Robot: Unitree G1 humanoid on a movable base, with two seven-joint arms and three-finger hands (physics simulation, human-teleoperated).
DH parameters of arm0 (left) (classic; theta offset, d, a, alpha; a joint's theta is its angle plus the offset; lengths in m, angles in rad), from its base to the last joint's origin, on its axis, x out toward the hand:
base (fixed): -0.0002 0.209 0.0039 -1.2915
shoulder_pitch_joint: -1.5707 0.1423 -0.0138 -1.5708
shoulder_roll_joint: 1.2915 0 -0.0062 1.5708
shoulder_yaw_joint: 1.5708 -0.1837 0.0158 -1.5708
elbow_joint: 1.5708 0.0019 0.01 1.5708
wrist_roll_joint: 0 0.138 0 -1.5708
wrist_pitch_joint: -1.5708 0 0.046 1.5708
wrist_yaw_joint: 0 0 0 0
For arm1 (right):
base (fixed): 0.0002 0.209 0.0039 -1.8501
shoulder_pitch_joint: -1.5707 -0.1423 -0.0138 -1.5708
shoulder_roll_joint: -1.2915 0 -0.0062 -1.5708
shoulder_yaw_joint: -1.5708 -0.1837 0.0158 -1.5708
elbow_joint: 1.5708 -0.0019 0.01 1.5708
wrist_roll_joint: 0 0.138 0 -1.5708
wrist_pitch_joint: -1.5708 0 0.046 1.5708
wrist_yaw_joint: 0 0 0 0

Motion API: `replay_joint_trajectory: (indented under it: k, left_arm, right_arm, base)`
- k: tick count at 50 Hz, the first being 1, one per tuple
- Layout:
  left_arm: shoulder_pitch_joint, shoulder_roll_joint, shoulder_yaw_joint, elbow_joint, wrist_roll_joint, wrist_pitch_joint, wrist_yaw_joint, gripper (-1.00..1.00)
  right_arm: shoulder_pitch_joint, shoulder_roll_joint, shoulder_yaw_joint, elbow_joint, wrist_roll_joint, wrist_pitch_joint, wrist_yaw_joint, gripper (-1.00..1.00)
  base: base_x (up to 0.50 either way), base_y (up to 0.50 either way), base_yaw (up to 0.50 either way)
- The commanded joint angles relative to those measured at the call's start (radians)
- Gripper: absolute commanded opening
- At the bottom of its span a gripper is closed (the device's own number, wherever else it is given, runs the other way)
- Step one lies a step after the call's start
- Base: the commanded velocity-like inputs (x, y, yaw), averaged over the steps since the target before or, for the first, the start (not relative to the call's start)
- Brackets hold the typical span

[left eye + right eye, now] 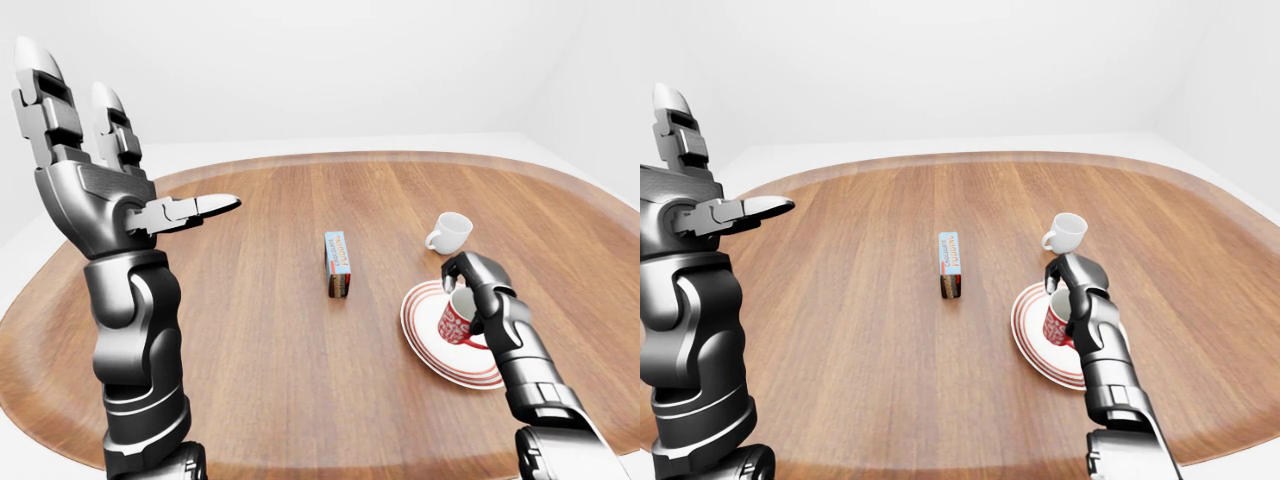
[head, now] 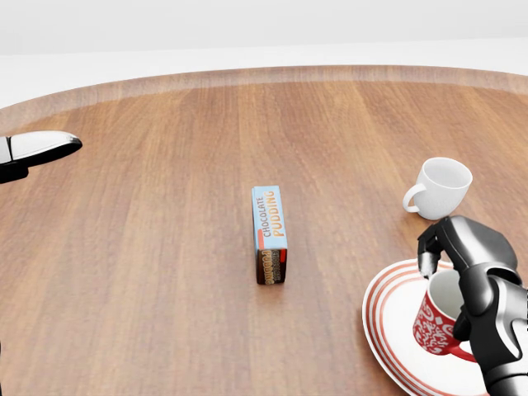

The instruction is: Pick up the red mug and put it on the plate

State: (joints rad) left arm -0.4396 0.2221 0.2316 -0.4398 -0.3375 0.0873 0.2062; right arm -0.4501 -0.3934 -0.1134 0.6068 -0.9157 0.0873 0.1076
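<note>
The red patterned mug (image 2: 431, 327) is tilted over the red-striped white plate (image 2: 386, 323) at the lower right of the head view. Its base is on or just above the plate; I cannot tell which. My right hand (image 2: 446, 290) is shut on the mug, with fingers (image 2: 432, 246) curled over its rim and the palm against its right side. My left hand (image 1: 130, 140) is raised at the left of the left-eye view, open and empty, far from the mug.
A white mug (image 2: 441, 188) stands just above the plate in the head view. A chocolate pudding box (image 2: 270, 233) stands at the middle of the round wooden table (image 2: 165, 247). The table's rim curves along the top.
</note>
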Motion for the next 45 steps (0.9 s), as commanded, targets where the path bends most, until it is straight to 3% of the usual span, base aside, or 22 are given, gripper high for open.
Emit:
replay_joint_trajectory:
  k: [1, 10, 24, 45]
  left_arm:
    - [-0.001, 0.003, 0.003, 0.007, 0.002, 0.0, 0.0, 1.0]
    - [0.001, -0.001, -0.001, 0.001, 0.004, 0.0, 0.0, 1.0]
    - [0.009, -0.001, 0.001, 0.005, 0.004, 0.0, -0.004, 1.0]
    - [0.012, 0.001, 0.005, 0.01, 0.005, 0.0, -0.01, 1.0]
  right_arm:
    - [-0.025, 0.008, 0.016, 0.052, -0.045, 0.0, -0.108, -1.0]
    - [-0.033, 0.013, 0.038, 0.136, -0.078, 0.0, -0.193, -1.0]
    - [-0.088, 0.034, 0.093, 0.409, -0.08, 0.0, -0.468, -1.0]
    - [-0.099, 0.03, 0.105, 0.485, -0.047, 0.0, -0.589, -1.0]
  base:
    - [0.0, 0.0, 0.0]
    - [0.0, 0.0, 0.0]
    - [0.0, 0.0, 0.0]
    - [0.0, 0.0, 0.0]
